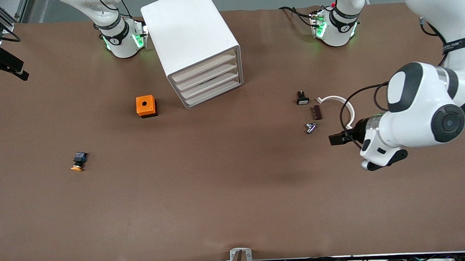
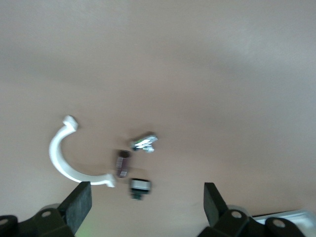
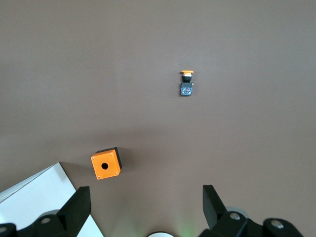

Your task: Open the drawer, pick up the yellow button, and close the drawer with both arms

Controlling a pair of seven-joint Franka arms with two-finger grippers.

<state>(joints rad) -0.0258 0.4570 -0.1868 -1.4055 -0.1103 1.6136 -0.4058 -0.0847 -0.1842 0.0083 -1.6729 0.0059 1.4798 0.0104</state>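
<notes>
Brown table (image 1: 220, 209), 1 cabinet (image 1: 191, 42), 4 drawers (image 1: 208, 81), 1 button (image 1: 78, 162)

The right tool (image 3: 143, 207), fingers spread, hangs over the brown counter (image 3: 237, 49); button (image 3: 186, 83), orange box (image 3: 105, 164) and cabinet corner (image 3: 34, 197) show.

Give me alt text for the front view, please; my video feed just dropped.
All four drawers of the white cabinet are shut, with an orange box beside it and the button lying on the brown table, nearer the camera. The open left gripper hangs near small parts at its end; the right gripper is at the far left edge.
</notes>
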